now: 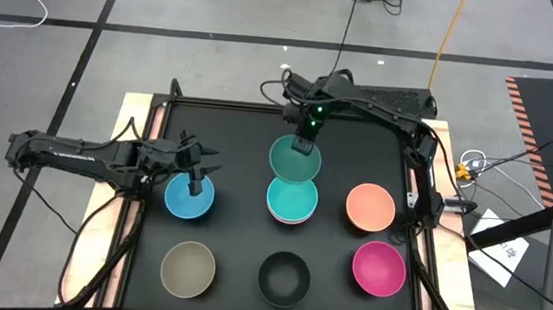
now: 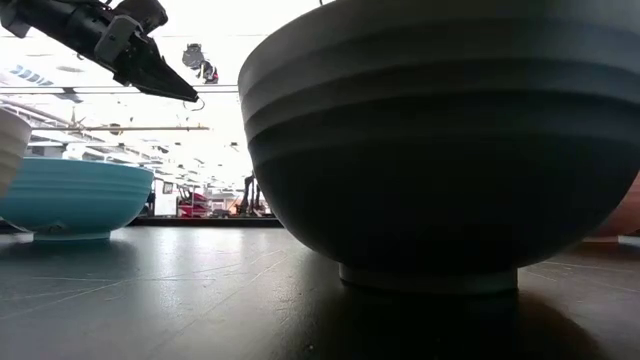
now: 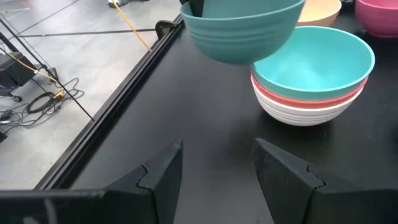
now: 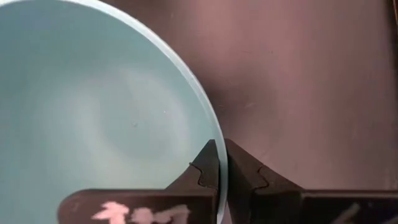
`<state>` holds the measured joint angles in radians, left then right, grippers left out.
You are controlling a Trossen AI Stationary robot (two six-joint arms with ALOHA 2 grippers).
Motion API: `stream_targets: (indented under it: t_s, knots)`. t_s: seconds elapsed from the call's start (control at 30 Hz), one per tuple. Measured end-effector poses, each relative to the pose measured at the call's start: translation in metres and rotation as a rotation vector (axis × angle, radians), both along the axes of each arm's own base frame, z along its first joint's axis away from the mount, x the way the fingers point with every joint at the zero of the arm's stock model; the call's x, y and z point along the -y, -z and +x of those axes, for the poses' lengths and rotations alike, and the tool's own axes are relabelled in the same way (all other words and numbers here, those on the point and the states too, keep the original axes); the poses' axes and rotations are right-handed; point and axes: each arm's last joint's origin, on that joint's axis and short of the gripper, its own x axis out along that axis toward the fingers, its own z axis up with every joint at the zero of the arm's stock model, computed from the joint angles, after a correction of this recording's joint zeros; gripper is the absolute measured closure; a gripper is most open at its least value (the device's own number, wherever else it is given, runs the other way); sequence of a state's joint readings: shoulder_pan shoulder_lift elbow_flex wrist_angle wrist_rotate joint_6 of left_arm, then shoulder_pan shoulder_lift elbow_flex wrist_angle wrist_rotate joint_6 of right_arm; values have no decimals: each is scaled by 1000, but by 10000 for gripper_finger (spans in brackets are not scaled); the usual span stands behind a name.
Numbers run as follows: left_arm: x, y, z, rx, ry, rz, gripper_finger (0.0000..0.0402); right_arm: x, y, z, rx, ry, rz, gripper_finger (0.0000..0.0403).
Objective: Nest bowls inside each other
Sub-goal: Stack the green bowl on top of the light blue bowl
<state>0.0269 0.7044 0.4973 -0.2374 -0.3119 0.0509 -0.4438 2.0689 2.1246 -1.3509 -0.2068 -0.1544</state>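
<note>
The dark green bowl (image 1: 294, 158) hangs in the air, pinched at its far rim by the right gripper (image 1: 305, 143), whose fingers are closed on the thin wall. It is just beyond the stack (image 1: 292, 201), where a turquoise bowl sits in a red-pink one and a white one. I judge these bowls light, stiff and smooth, so the rim is the good place to hold, but a bowl may swing or slip there. The left gripper (image 1: 196, 177) hovers over the blue bowl (image 1: 189, 196) at the left of the worktop (image 1: 247, 152), half open and empty.
</note>
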Motion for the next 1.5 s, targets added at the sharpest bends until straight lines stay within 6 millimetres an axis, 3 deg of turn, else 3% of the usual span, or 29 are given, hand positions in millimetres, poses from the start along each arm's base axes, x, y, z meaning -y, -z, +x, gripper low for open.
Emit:
stream_targets:
  t_s: [1.27,1.5]
  knots:
    - [9,2,0,-16,59,-18,204,-75,2,19,-99,-91,9,403]
    - [12,2,0,-12,71,-29,204,-77,28,21,-120,-66,43,403]
